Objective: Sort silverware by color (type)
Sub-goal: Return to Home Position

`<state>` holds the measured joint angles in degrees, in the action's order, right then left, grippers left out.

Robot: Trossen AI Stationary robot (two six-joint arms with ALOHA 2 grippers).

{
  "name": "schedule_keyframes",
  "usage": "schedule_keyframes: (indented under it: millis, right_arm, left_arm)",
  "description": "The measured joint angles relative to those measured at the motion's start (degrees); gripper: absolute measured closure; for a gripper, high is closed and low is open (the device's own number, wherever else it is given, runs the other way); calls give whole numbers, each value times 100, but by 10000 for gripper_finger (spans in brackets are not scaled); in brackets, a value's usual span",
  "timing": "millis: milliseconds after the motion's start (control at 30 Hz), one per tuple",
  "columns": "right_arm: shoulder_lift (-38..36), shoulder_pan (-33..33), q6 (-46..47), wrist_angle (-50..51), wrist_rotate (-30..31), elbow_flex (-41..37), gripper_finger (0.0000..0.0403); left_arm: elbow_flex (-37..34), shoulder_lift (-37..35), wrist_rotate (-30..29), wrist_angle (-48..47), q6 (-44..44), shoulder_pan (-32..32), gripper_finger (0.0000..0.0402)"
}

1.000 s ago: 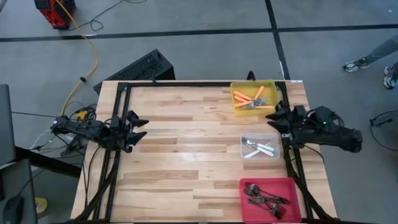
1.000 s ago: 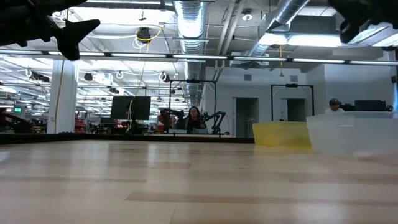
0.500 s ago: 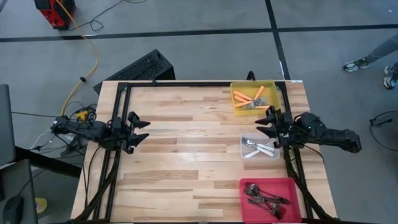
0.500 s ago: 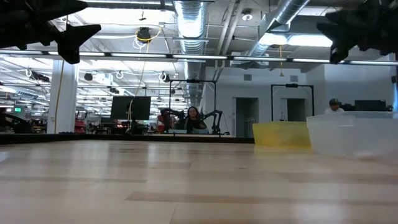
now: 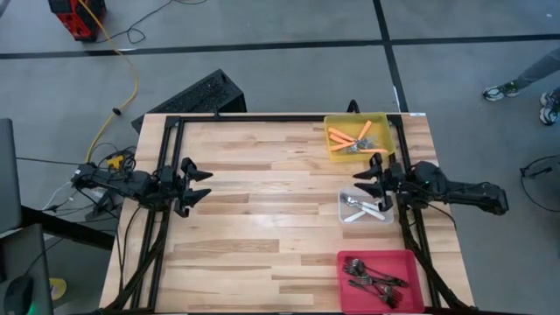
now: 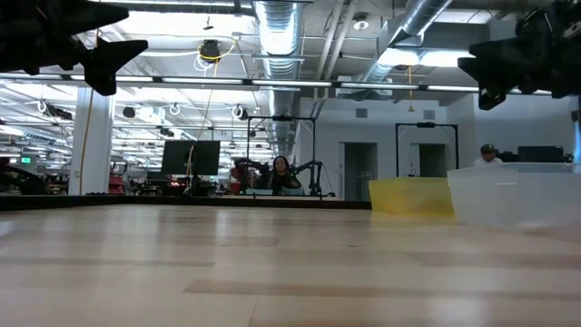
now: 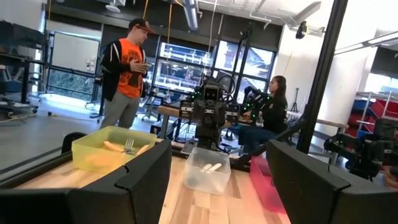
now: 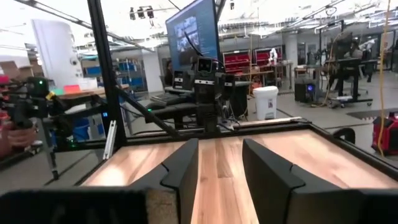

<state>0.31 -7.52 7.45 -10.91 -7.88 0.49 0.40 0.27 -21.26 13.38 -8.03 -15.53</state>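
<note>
Along the right side of the pale wooden table (image 5: 262, 219) stand three rectangular plastic bins in a row, and every fork in view lies inside one of them. The orange-handled forks with metal tines (image 5: 344, 136) sit in the yellow plastic bin (image 5: 326, 140), topmost in the high view. The pale silver-white forks (image 5: 363, 208) lie in the clear plastic bin (image 5: 367, 221) in the middle. The dark grey metal forks (image 5: 372, 276) are heaped in the red plastic bin (image 5: 402, 262) at the bottom.

No fork shows on the bare wood in either the high or the low view, so the sorting itself looks finished, with each kind in its own bin. What seems left is only for the arms to park.

The right gripper (image 5: 360, 184) hovers clear of the tabletop, over the gap between the yellow and clear bins. Its two fingers are parted with nothing between them, as its wrist view also shows. The left gripper (image 5: 203, 182) hangs raised near the table's left edge, well apart from the bins, with its fingers spread wide and likewise empty.
</note>
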Motion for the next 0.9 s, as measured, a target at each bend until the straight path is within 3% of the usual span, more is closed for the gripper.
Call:
schedule_keyframes:
  millis: [900]
  right_arm:
    - [3, 3, -324, 478, -122, -11, 253]
  left_arm:
    - [-2, 0, -165, -373, 69, 0, 155]
